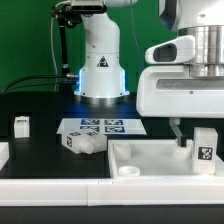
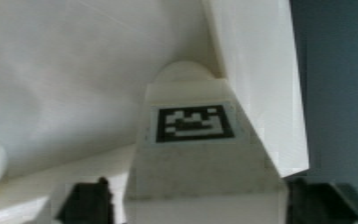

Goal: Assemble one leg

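A leg, a stubby white post with a square tag, stands upright at the exterior view's right end of the large flat white piece. My gripper hangs from above around this leg. In the wrist view the leg is between my two dark fingertips, its tag facing the camera, and the jaws are still open, with gaps at its sides. The white piece lies beneath it. The leg's lower end and its seat are hidden.
A second leg stands at the exterior view's left. A third lies by the marker board. A round socket shows on the flat piece's near corner. The arm's base is behind; a white rail runs along the front.
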You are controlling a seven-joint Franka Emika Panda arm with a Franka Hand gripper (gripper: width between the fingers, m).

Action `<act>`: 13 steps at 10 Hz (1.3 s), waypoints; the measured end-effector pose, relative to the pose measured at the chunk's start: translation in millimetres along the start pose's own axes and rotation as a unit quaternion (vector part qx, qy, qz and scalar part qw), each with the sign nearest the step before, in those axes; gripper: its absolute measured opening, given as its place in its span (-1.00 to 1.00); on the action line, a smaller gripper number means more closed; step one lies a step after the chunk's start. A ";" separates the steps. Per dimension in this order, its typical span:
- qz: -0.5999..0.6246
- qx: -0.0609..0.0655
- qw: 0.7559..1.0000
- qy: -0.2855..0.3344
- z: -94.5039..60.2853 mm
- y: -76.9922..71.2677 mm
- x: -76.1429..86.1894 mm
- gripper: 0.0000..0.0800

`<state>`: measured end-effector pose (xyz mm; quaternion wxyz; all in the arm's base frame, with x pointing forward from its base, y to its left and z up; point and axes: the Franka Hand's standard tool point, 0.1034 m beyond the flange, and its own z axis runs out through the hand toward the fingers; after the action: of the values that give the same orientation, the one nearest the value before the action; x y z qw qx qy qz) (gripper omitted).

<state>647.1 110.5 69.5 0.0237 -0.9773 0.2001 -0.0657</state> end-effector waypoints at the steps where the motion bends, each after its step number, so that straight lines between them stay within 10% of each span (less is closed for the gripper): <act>1: 0.035 -0.001 0.999 0.000 0.1 0.8 0.3 -0.29; 5: 0.266 -0.025 0.964 0.004 -0.2 3.5 0.7 -0.29; 10: 0.611 -0.020 0.791 -0.013 -0.2 8.2 -2.5 -0.28; 13: 0.666 -0.021 0.745 -0.014 -0.5 8.9 -3.7 -0.28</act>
<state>640.2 103.8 68.9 0.0442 -0.5963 0.8014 -0.0152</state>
